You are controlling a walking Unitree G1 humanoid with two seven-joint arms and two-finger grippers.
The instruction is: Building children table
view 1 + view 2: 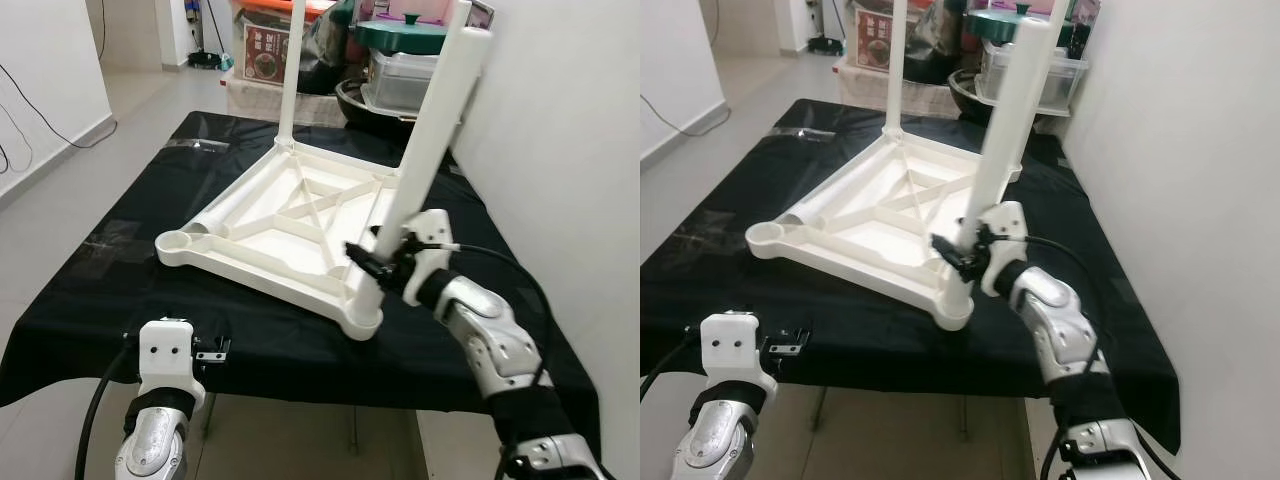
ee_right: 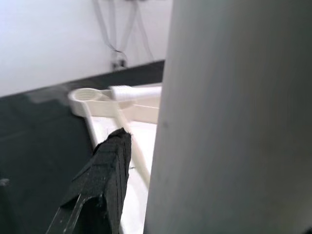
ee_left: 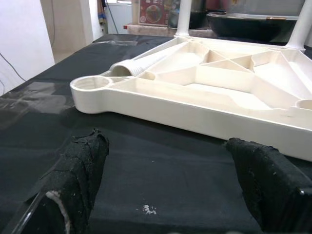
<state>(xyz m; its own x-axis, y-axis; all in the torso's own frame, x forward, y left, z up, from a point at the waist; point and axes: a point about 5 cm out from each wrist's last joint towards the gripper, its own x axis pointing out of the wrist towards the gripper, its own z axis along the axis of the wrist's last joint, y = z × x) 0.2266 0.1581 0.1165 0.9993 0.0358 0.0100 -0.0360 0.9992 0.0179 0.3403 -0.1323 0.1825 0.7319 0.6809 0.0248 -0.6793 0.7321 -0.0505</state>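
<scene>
Left eye view: right gripper (image 1: 372,262) open at the table leg (image 1: 425,165); left gripper (image 3: 170,187) released; bins (image 1: 405,75) behind, contents unclear.

Left claw (image 3: 165,190) fingers spread over black cloth (image 3: 161,170), white upturned tabletop (image 3: 219,92) ahead, loose leg (image 3: 141,63) inside.

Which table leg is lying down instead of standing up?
The loose white leg lying inside the upside-down tabletop, beside its empty left corner socket. The others stand in sockets: the two far legs, and the near one beside the open right gripper.
</scene>
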